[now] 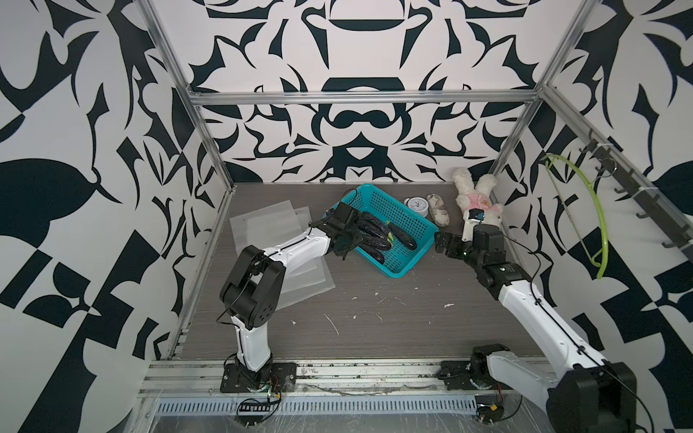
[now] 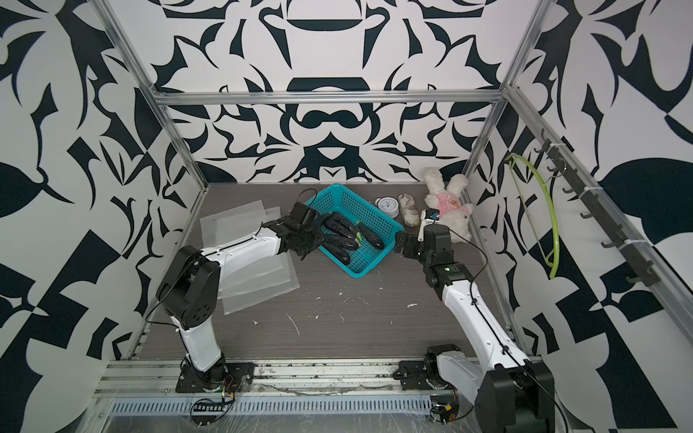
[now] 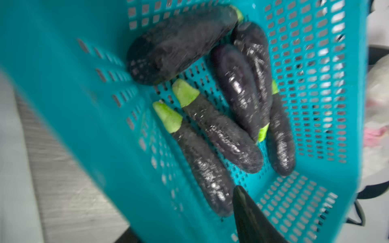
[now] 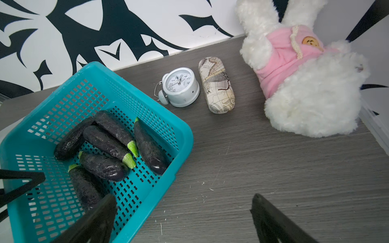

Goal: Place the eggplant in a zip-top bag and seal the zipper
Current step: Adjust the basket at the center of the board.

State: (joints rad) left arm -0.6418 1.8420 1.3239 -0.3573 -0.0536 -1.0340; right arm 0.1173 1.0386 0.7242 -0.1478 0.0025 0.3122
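Several dark purple eggplants (image 1: 375, 240) (image 2: 339, 240) (image 4: 105, 145) with green stem ends lie in a teal basket (image 1: 397, 271) (image 2: 356, 271) (image 4: 183, 134). My left gripper (image 1: 348, 243) (image 2: 311, 240) straddles the basket's left wall, one finger inside and one outside. In the left wrist view one black finger (image 3: 248, 214) sits beside the tip of an eggplant (image 3: 202, 168); its other finger shows at the bottom edge, outside the basket wall. Clear zip-top bags (image 1: 262, 225) (image 2: 232, 225) lie flat on the table under the left arm. My right gripper (image 1: 440, 243) (image 2: 400, 243) (image 4: 183, 197) stands open at the basket's right corner, holding nothing.
Behind the basket stand a white alarm clock (image 1: 418, 205) (image 4: 181, 86) and a map-print glasses case (image 1: 438, 213) (image 4: 216, 84). A white plush rabbit in pink (image 1: 476, 202) (image 4: 305, 84) leans in the back right corner. A green hanger (image 1: 596, 225) hangs on the right wall.
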